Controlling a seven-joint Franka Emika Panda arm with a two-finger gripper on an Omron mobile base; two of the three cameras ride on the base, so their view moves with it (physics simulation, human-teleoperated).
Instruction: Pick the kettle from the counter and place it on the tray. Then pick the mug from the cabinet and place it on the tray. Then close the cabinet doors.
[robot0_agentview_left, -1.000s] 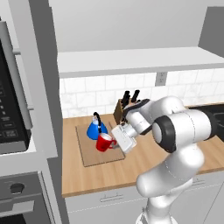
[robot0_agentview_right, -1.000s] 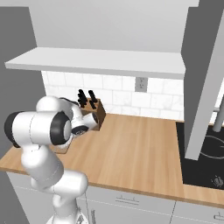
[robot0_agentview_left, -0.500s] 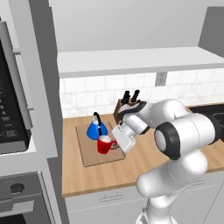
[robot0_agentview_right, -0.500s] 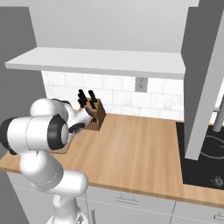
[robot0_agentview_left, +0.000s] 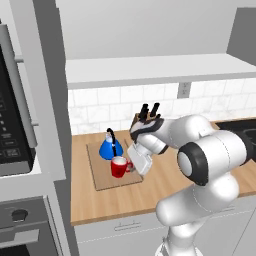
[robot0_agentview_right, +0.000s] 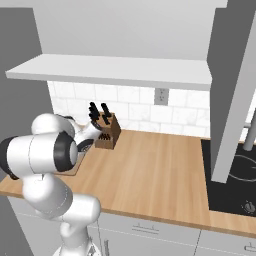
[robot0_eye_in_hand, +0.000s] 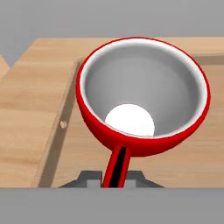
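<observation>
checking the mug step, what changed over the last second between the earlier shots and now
The gripper carried the mug slightly down and toward the counter's front edge, onto the tray; it stays shut on the mug's handle. The arm's elbow swung lower and forward. The kettle, tray and knife block stayed put.

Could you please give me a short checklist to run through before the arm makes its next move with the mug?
1. Kettle on the tray: ok.
2. Mug upright over the tray, in front of the kettle: ok.
3. Mug base fully resting on the tray: cannot tell.
4. Tool shut on the mug's handle: ok, not yet released.
5. Mug apart from the kettle: cannot tell, they look very close.
6. Knife block apart from the tray: ok.
</observation>
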